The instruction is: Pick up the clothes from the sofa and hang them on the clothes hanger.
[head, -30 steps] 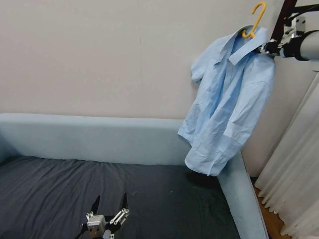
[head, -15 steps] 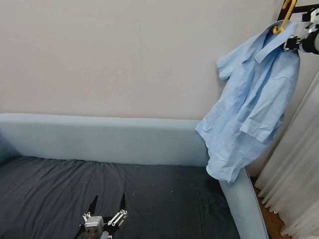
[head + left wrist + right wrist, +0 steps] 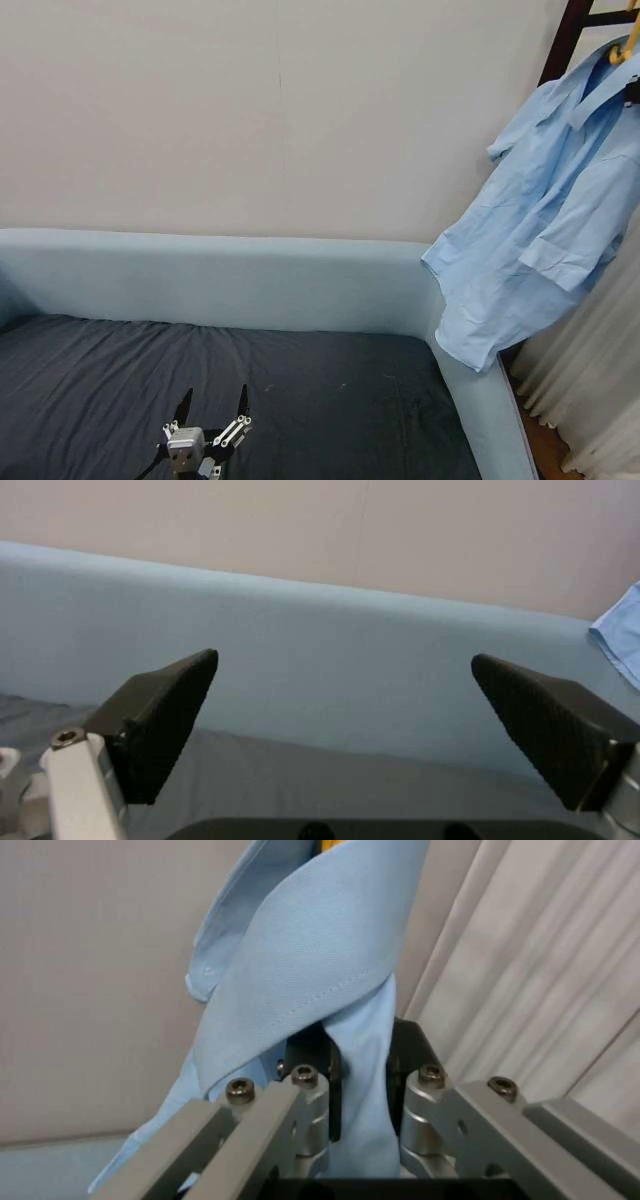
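Hanging at two o'clock, the shirt [image 3: 545,230] is held off the sofa [image 3: 250,280], clamped by the right gripper [image 3: 362,1065] (yellow hanger [image 3: 622,52] inside); hooking onto the dark rack [image 3: 560,35] is judged outstanding. The left gripper [image 3: 214,400], spread wide, is parked at seven o'clock.

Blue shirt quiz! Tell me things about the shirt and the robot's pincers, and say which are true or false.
1. The light blue fabric shirt lies on the dark grey sofa seat. False: it hangs above the sofa's end, on a yellow plastic hanger.
2. The left pincer is open. True.
3. The right pincer is clamped on the shirt. True.
4. The left pincer holds a sock. False: it holds nothing.
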Motion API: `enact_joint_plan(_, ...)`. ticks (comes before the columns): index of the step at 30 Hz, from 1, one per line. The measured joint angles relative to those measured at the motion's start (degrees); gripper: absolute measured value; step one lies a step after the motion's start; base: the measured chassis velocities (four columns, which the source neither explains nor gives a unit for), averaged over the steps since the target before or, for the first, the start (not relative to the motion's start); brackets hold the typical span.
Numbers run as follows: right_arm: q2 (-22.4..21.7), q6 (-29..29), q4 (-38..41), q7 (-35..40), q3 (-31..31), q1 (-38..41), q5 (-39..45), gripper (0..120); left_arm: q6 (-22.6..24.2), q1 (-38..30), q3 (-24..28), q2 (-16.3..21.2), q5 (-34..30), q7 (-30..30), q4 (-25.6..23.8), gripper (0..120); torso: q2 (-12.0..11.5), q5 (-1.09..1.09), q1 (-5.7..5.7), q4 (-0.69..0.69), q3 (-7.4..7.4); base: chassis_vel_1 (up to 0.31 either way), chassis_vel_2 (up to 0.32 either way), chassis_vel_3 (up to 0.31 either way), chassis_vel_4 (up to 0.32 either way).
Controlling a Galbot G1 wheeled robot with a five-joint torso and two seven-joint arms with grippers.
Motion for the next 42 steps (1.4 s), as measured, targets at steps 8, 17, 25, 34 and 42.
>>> enact_joint_plan(8,7.3,0.0,-8.4,-0.5,-2.6,0.4,-2.4,8,-0.9,0.5,-0.8,0.3,-0.6,0.0,0.1,100,0.0,-0.01,0.00,0.00,0.00,0.000,0.000,0.000,0.000)
enact_joint_plan(17,17.4,0.0,-24.0,-2.6,-2.5,-1.0,-4.9,8,-1.1,0.5,-1.3,0.2,-1.0,-0.1,0.6,100,0.0,-0.01,0.00,0.01,0.01,0.000,0.000,0.000,0.000)
enact_joint_plan(25,23.0,0.0,-33.5,-5.8,-0.8,-0.9,-6.9,8,-1.0,0.1,-1.4,0.0,-1.1,-0.1,0.7,100,0.0,-0.01,0.00,-0.03,0.00,0.000,0.000,0.000,0.000)
enact_joint_plan(34,28.3,0.1,-44.4,-11.2,5.0,-3.3,-13.6,8,-1.0,1.6,-2.6,0.2,-1.2,-0.1,-0.7,100,0.0,0.01,0.01,-0.01,0.01,0.000,0.000,0.000,0.000)
enact_joint_plan(42,32.2,0.2,-52.4,-10.6,13.5,-5.5,-15.6,8,-1.0,3.2,-4.2,1.4,-1.9,-0.2,-3.1,100,0.0,-0.01,0.00,0.00,0.00,0.000,0.000,0.000,0.000)
